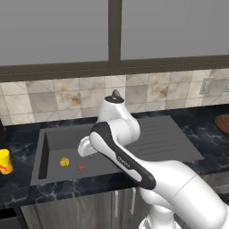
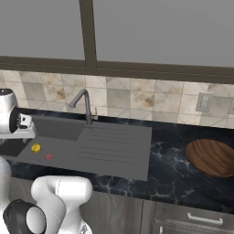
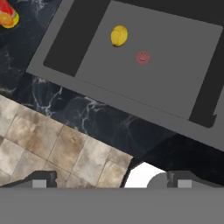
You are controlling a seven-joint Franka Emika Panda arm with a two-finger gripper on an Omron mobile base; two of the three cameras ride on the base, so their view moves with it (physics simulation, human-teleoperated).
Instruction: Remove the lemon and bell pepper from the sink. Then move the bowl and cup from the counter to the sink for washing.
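The gripper (image 3: 109, 181), nearest the hand camera, hangs with its jaws spread wide and empty above the dark marble counter (image 1: 18, 143). At the counter's left edge stands the cup (image 1: 5, 161). In the sink (image 1: 53, 134), near the middle of its floor, the lemon (image 1: 65, 162) lies just beside the red disc (image 1: 82, 167). The ribbed drainboard (image 2: 114, 146) follows. The bowl (image 2: 211, 157) sits towards the counter's right end, well apart.
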